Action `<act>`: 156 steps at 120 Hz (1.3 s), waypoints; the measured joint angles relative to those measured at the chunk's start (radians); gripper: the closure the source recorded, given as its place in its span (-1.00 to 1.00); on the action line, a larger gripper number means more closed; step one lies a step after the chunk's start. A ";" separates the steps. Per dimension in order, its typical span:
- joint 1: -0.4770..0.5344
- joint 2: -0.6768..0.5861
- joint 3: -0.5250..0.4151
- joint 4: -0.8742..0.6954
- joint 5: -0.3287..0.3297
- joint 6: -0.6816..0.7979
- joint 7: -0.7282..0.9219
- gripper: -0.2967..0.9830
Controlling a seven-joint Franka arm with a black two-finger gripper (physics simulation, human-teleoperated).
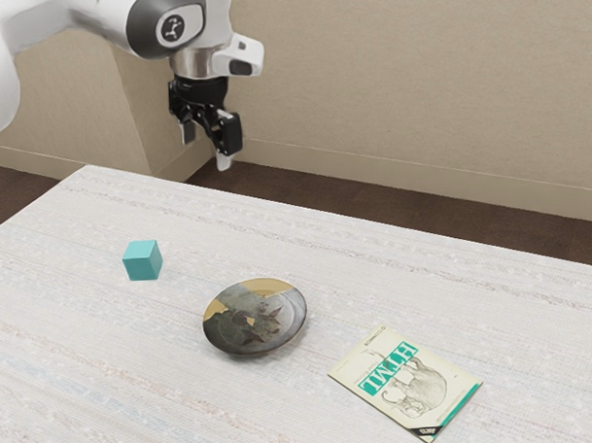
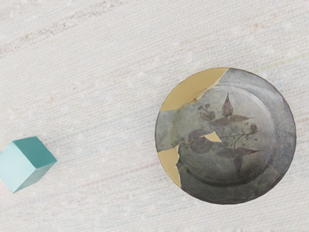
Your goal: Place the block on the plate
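Block near plate, gripper spread and raised

Teal block [image 1: 142, 261] sits on the pale, streaked table [image 1: 67, 356], left of centre in the exterior view; it is flat on its base, apart from the plate [image 1: 255, 317], which lies just below the middle of that frame. The gripper [image 1: 206, 151] hangs at the upper left, well above the tabletop; its two fingers stand apart with nothing between them, and the white arm [image 1: 75, 10] comes in from the upper left corner. The plate is round and dark grey, with gold patches along its rim; the wrist view gives it plant motifs and another small gold patch near its middle. A cream book [image 1: 407, 383] lettered HTML, with an animal drawing and a green edge, lies at the exterior view's lower right; beige wall [image 1: 398, 82] and dark brown floor [image 1: 373, 209] run behind the table.
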 joint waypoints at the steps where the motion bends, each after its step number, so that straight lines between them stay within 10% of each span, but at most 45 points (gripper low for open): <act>1: 0.000 0.000 0.000 0.000 0.002 0.000 0.003 -0.53; 57: 0.133 0.137 0.064 -0.053 0.025 0.011 0.114 -0.54; 156: 0.245 0.403 0.318 -0.148 -0.295 0.555 0.066 -0.54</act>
